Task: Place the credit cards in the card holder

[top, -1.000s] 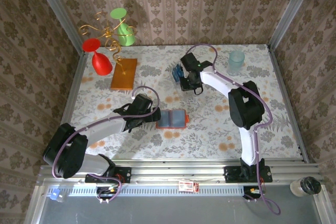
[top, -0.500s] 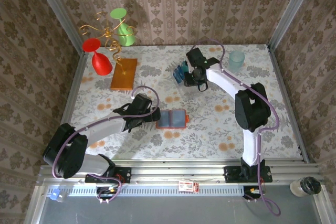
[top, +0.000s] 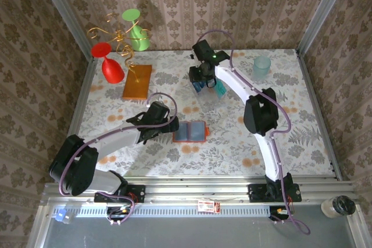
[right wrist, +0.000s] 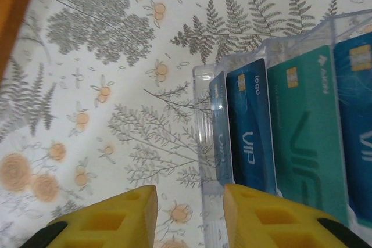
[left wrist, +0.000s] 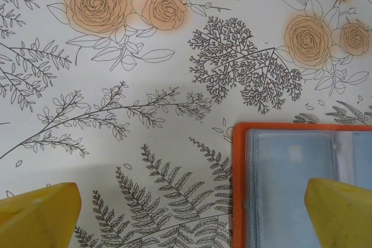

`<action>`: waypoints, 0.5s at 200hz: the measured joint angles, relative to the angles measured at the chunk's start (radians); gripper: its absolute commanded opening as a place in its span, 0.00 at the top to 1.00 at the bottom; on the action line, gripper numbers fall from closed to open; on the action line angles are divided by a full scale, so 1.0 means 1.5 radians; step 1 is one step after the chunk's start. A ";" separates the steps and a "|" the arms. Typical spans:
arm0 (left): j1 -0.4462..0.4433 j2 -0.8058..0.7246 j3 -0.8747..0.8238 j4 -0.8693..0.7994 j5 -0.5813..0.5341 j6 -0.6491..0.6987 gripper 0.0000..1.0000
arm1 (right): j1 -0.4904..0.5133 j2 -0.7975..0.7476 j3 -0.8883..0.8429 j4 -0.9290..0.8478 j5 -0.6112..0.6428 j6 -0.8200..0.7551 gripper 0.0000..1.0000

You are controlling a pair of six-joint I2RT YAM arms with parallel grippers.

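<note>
1. The left claw (left wrist: 189,213) gapes fully wide and empty, low over the tabletop (top: 232,143). Its yellow tips straddle the left edge of the card holder (left wrist: 290,184).
2. The card holder lies opened flat, grey-blue pockets up, at 3 o'clock from that claw.
3. At 1 o'clock from the holder, the credit cards (right wrist: 305,137), dark blue and teal, stand slotted in a clear rack (right wrist: 203,143).
4. The right claw (right wrist: 189,219) hangs over the rack's end, fingers partly apart, gripping nothing.
</note>
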State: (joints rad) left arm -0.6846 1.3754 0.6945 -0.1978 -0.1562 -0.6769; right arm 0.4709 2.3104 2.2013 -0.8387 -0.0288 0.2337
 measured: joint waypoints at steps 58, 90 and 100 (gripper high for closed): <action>0.000 0.000 0.000 0.000 0.000 0.000 0.00 | 0.008 0.089 0.122 -0.080 0.052 -0.016 0.67; 0.000 0.000 0.000 0.000 0.000 0.000 0.00 | 0.008 0.114 0.163 -0.098 0.067 -0.018 0.69; 0.000 0.000 0.000 0.000 0.000 0.000 0.00 | 0.008 0.120 0.165 -0.104 0.070 -0.018 0.70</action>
State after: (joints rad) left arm -0.6846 1.3754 0.6945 -0.1982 -0.1562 -0.6769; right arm 0.4824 2.4897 2.4493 -0.9939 0.0769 0.2070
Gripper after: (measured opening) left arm 0.999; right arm 0.311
